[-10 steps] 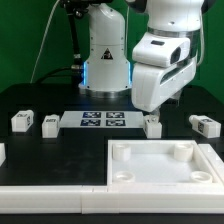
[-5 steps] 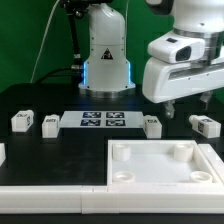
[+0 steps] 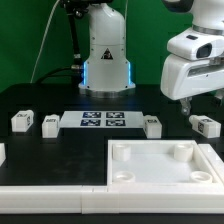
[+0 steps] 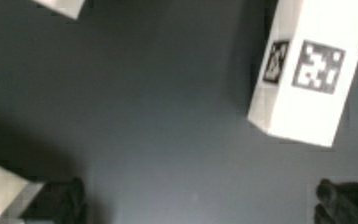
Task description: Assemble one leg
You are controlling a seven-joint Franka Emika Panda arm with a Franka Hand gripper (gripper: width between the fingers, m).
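White plastic leg (image 3: 205, 125), a small block-shaped peg with a black-and-white square tag on its face, lies on the matte black table (image 3: 60, 100) at the exterior view's right, apart from everything else. It looks light, stiff and smooth-sided, so it should lift easily but could slip or twist if pinched near a corner. The safest hold is probably across its two flat long sides, about mid-length. The wrist view shows a tagged white block (image 4: 306, 80) of this kind, most likely the same leg, lying off to one side of the fingers rather than between them. The white two-finger gripper (image 3: 200, 104) (image 4: 199, 200) hangs above the table close to the leg, its jaws spread wide with nothing in them. Three similar white pegs (image 3: 152, 125) (image 3: 49, 123) (image 3: 22, 121) lie along the same row. Between them lies the flat white marker board (image 3: 100, 121), and nearer the camera is the large white square tray-like piece with a raised rim (image 3: 160, 186).
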